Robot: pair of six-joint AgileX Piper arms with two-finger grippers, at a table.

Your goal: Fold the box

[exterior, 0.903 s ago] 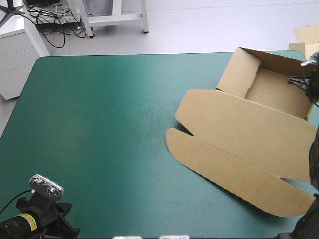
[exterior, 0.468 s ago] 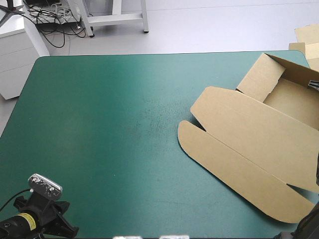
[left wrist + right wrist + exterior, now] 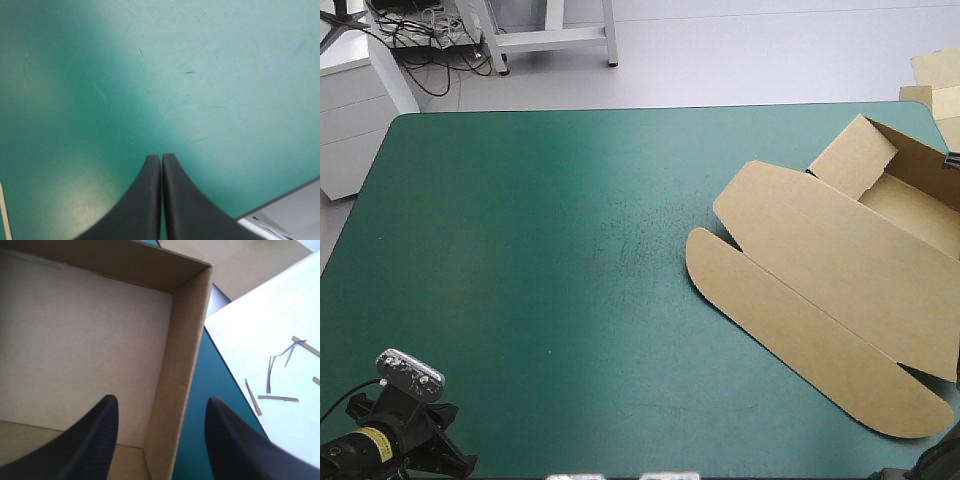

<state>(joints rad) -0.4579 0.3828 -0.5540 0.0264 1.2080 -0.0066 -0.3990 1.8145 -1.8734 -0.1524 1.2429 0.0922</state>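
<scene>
The brown box lies at the table's right side as an open tray with its lid flat. The tray part reaches the right edge, and the long rounded lid flap points toward the middle. My right gripper is open and straddles an upright side wall of the tray, one black finger inside the tray and one outside. In the high view only a dark tip of it shows at the right edge. My left gripper is shut over bare teal-green cover near the front left corner, far from the box.
More brown board lies beyond the table's far right corner. Next to the box, off the table's edge, is a white surface with several thin brown strips. The table's front edge runs close to my left gripper.
The box has slid toward the table's right edge and turned a little, so less of the tray shows in the high view. The left arm has stayed put.
</scene>
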